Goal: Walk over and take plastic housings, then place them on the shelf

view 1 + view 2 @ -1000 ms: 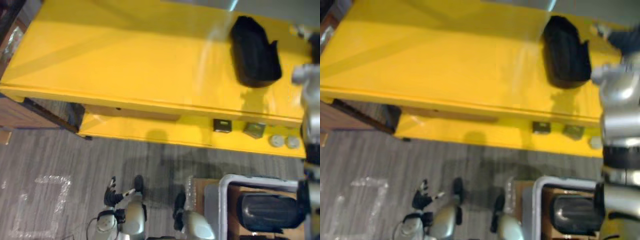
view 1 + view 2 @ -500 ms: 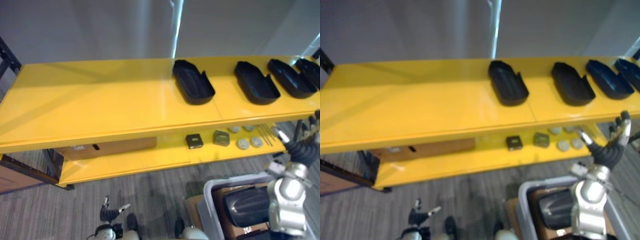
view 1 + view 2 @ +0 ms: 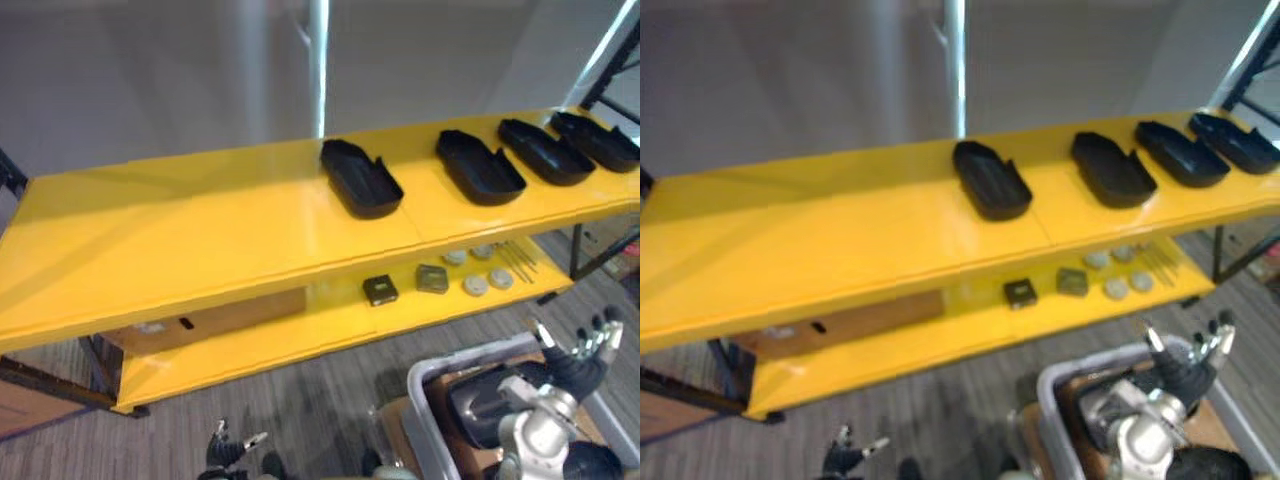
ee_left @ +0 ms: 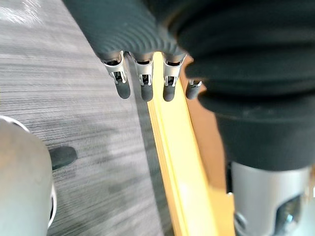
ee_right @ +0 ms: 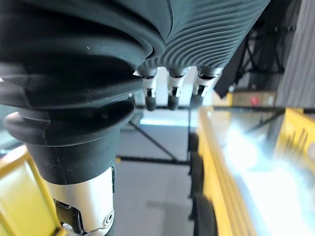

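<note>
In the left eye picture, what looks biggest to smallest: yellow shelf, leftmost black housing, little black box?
1. yellow shelf
2. leftmost black housing
3. little black box
None of them look alike in size.

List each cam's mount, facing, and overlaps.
Left eye view: head, looking down at yellow shelf, black housings, grey bin; left hand, right hand low.
Right eye view: head, slightly offset; same scene.
Left wrist view: left wrist, along straight fingers toward floor, shelf edge.
Right wrist view: right wrist, along fingers toward shelf.
Shared: all see the shelf.
</note>
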Available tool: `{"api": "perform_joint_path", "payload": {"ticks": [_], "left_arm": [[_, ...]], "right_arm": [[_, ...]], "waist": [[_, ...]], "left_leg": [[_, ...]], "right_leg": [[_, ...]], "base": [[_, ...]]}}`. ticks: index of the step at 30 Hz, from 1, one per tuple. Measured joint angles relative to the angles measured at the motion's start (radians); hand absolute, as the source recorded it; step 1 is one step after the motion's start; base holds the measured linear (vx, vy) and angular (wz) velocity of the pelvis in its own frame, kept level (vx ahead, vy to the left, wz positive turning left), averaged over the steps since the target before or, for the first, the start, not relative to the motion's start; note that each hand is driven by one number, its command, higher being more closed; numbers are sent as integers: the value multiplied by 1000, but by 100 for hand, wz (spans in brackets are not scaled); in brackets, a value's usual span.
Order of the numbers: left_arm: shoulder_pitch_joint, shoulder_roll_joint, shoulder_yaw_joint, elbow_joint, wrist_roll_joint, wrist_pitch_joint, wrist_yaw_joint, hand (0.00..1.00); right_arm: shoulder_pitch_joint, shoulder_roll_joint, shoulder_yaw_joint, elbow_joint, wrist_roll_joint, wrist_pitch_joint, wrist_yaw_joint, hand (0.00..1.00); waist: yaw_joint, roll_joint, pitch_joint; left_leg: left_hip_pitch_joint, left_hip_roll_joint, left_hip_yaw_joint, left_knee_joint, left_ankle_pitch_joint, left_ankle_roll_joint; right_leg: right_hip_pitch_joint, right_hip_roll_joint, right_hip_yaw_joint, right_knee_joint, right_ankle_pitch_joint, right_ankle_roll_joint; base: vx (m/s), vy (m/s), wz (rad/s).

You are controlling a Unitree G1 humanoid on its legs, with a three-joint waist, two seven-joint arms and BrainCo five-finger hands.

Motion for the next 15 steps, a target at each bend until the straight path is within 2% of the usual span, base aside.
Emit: {"api": "perform_joint_path", "payload": {"ticks": [2, 3, 4, 5, 6, 8, 9, 12, 13, 14, 15], "left_arm": [[-1, 1, 6, 5, -9, -1, -9, 0], [-1, 8, 10, 15, -24, -2, -18, 0], [-1, 10, 18, 14, -41, -5, -22, 0], [2, -2, 46, -2, -71, -5, -23, 0], [3, -10, 51, -2, -87, -8, -23, 0], [7, -22, 58, -5, -121, -25, -23, 0], [7, -26, 66, -8, -124, -28, -22, 0], [5, -26, 98, -43, -150, -28, -21, 0], [-6, -18, 122, -52, -154, -33, -18, 0], [-14, -11, 127, -48, -153, -32, -17, 0], [-23, -2, 134, -39, -153, -28, -17, 0]], "right_arm": [[-2, -1, -1, 0, 19, -22, 10, 0], [-14, -1, -2, -1, 46, -43, 32, 0], [-28, -3, -2, -1, 54, -45, 39, 0], [-73, -23, 2, -3, 55, -45, 57, 0], [-111, -52, 4, -9, 56, -46, 75, 0], [-193, -108, 7, -8, 63, -52, 98, 0], [-214, -122, 14, -8, 67, -59, 98, 0], [-336, -183, 74, -3, 67, -65, 83, 0], [-418, -210, 129, 10, 56, -58, 63, 0], [-447, -219, 152, 12, 47, -45, 50, 0], [-495, -231, 187, 13, 31, -14, 21, 0]], "waist": [[3, -3, -3], [3, -9, -3], [6, -20, 2], [16, -20, 3], [32, -2, 12], [40, 20, 23], [46, 24, 25], [65, -1, 49], [81, -16, 76], [87, -20, 81], [91, -28, 85]], "left_leg": [[14, -1, 21, 5, -12, -6], [5, -7, 13, 48, -32, -7], [-10, -6, -17, 94, -56, -3], [-51, 14, -151, 222, -139, -10], [-80, 29, -240, 303, -213, -22], [-132, 35, -324, 455, -314, -16], [-145, 34, -345, 488, -337, -13], [-189, 31, -328, 569, -396, -5], [-191, 35, -303, 592, -411, -6], [-195, 36, -294, 602, -415, -2], [-205, 39, -286, 622, -421, 4]], "right_leg": [[-3, 4, 33, -1, 6, -6], [-5, 6, 52, -2, 14, -6], [-6, 6, 69, -3, 17, -6], [-21, 17, 109, -5, 26, -5], [-22, 36, 140, -7, 34, -2], [-30, 59, 198, -16, 55, 8], [-38, 65, 213, -17, 59, 11], [-71, 61, 243, -30, 69, 7], [-80, 57, 242, -28, 82, 6], [-86, 56, 242, -26, 86, 6], [-96, 57, 242, -20, 99, 22]], "base": [[70, 28, -44], [60, 28, -45], [42, 15, -75], [28, 21, -100], [22, 51, -117], [-25, 137, -91], [-83, 203, -80], [-160, 234, -61], [-98, 122, -47], [-103, 132, -46], [-70, 93, -27]]}}
